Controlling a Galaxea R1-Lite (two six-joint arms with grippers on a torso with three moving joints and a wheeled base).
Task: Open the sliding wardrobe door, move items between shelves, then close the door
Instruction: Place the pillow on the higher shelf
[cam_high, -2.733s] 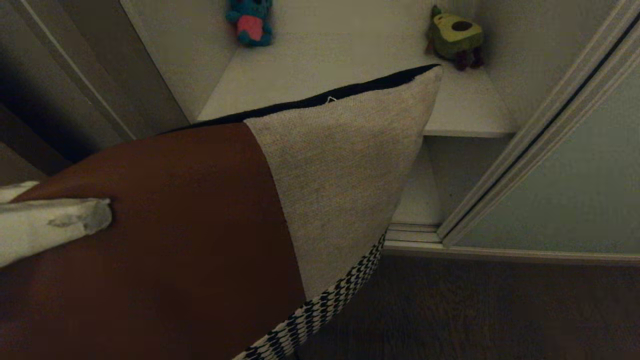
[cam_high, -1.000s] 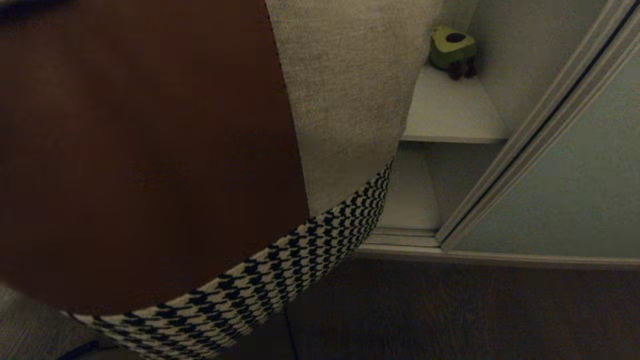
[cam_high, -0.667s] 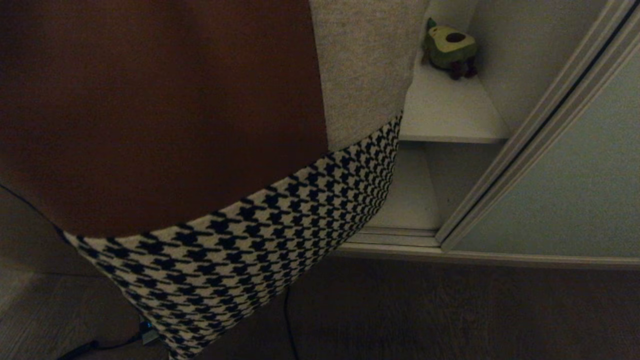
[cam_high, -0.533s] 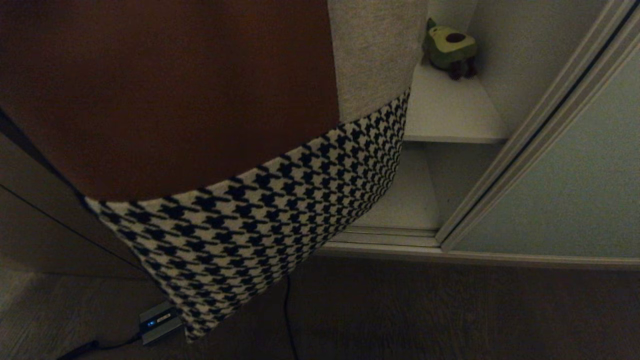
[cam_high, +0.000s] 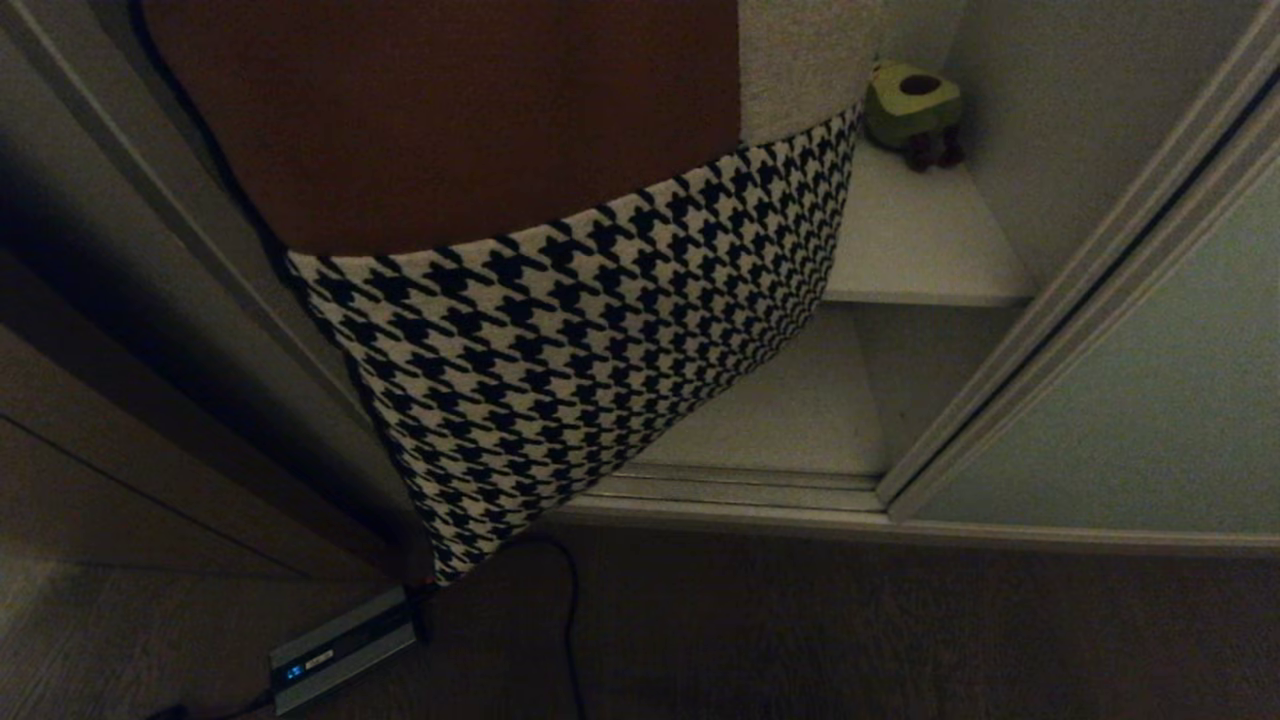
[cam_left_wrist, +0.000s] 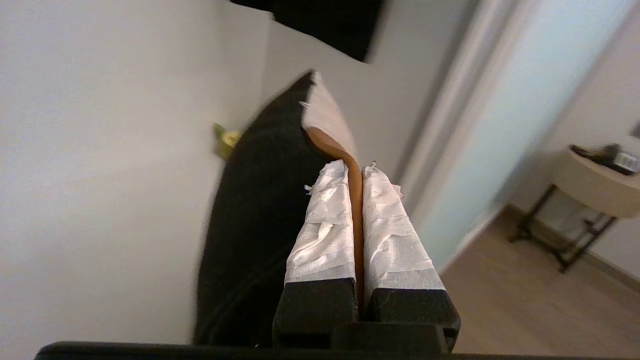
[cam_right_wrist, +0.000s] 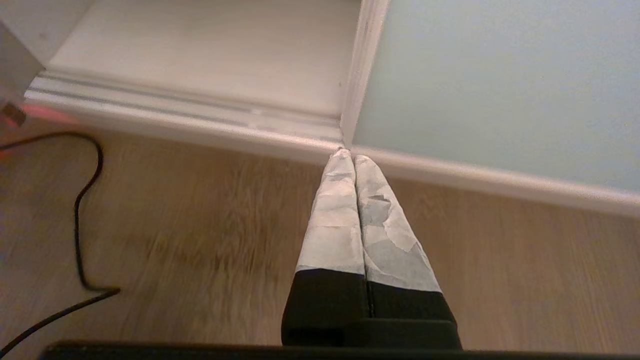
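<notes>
Cushion (cam_high: 560, 330) has risen since a second ago, left pincer (cam_left_wrist: 356, 172) clenched on its edge. Judged mid-transfer to a higher shelf; right pincer (cam_right_wrist: 348, 156) closed, empty.

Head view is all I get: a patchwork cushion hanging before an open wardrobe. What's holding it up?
Observer: The left tool, shut on the cushion at its brown edge.
Operator: What's its far side like?
Observer: Plain black.
Operator: And the other arm?
Observer: The right tool is shut and empty, aimed at the bottom corner of the sliding door, above the wooden floor.
</notes>
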